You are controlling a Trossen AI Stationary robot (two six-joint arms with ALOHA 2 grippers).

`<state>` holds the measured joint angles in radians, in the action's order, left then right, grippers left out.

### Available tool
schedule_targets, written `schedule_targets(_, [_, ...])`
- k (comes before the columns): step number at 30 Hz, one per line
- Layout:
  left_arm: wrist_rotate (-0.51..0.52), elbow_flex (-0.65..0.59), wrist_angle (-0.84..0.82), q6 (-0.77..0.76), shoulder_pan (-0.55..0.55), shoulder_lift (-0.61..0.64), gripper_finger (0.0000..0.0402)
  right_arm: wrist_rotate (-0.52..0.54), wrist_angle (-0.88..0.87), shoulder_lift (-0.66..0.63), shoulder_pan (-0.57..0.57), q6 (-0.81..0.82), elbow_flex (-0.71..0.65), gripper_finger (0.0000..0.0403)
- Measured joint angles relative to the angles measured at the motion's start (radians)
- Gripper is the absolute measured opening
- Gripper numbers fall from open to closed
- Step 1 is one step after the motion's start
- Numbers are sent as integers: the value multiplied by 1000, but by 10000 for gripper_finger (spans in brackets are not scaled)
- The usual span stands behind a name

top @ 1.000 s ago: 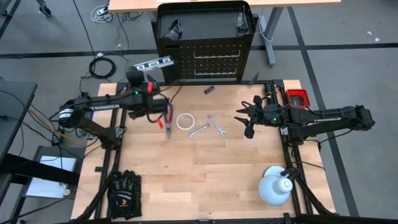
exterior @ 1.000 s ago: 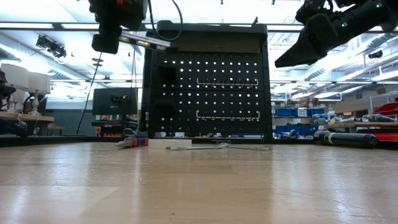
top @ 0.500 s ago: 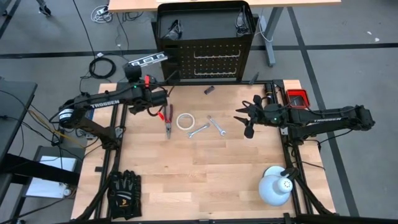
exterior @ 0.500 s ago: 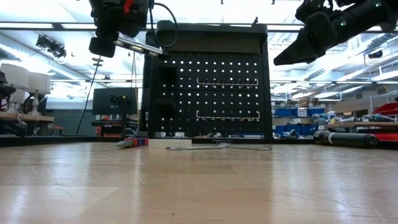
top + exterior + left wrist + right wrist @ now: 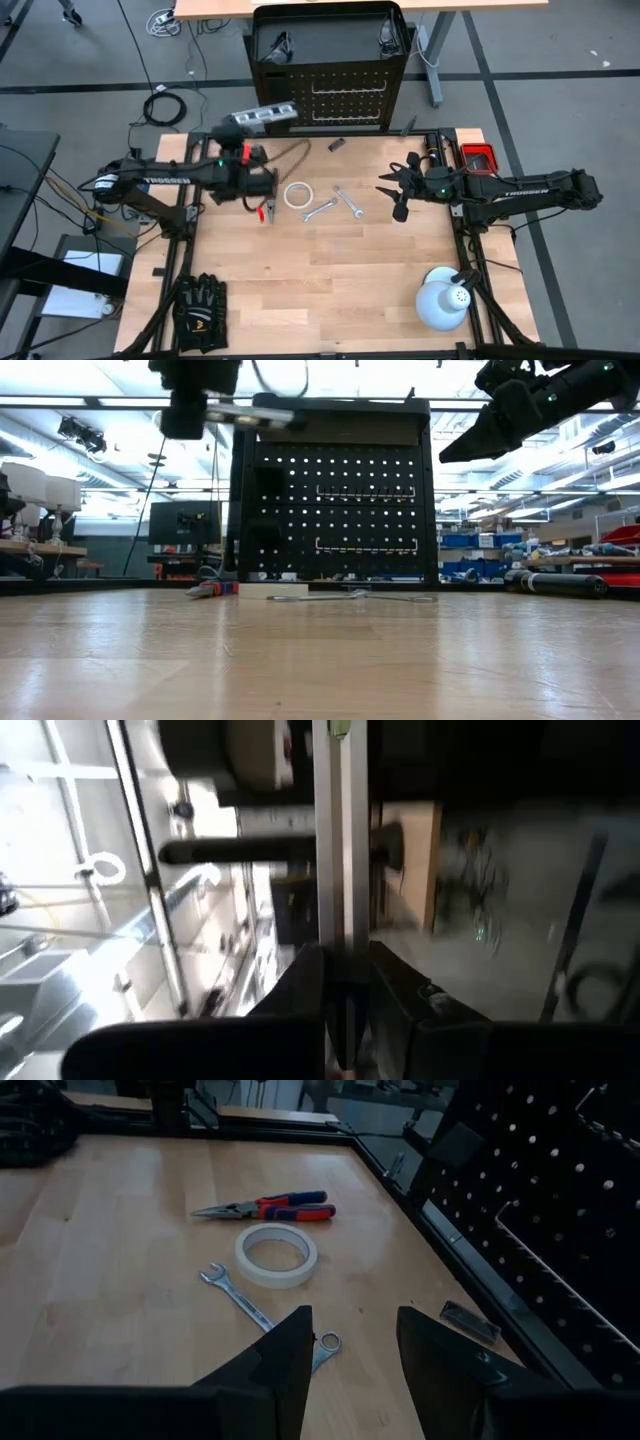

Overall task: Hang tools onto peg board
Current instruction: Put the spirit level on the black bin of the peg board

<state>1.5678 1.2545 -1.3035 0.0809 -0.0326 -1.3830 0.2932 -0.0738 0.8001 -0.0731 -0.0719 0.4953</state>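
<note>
While pinching the level bar (image 5: 265, 114), the left end effector (image 5: 243, 122) has swung it toward the peg board (image 5: 330, 98).

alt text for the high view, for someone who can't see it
Left gripper holds the level up near the peg board. Pliers, tape and two wrenches lie on the table; right gripper hovers open.

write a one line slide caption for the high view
Left gripper holds the level bar aloft near the peg board; pliers, tape roll and wrenches lie on the table.
</note>
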Motion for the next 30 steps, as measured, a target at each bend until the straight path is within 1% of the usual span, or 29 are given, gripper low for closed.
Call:
schedule_targets(2, [-19,0,64,26,55,0,36,0,1,0,0,0,0,156])
schedule_targets(5, [-46,0,183,110,124,0,36,0,10,0,0,0,0,156])
schedule_targets(7, [-46,0,296,210,161,-8,36,0,16,0,0,0,0,156])
schedule_targets(9, [-59,0,407,352,181,-14,36,0,23,0,0,0,0,156])
schedule_targets(11, [-104,0,504,468,189,-14,36,0,30,0,0,1,0,156])
schedule_targets(13, [-173,1,578,543,186,-12,36,0,29,0,0,1,0,156])
schedule_targets(15, [-205,1,612,609,170,-10,36,0,29,0,0,1,0,156])
schedule_targets(17, [-208,1,619,658,143,-9,36,0,23,0,0,1,0,156])
schedule_targets(21, [-278,1,620,675,74,-8,36,0,7,0,0,1,0,156])
schedule_targets(24, [-307,1,633,706,16,-8,36,0,8,0,0,1,0,156])
schedule_targets(30, [-376,1,736,789,-95,-2,36,0,8,0,0,0,0,156])
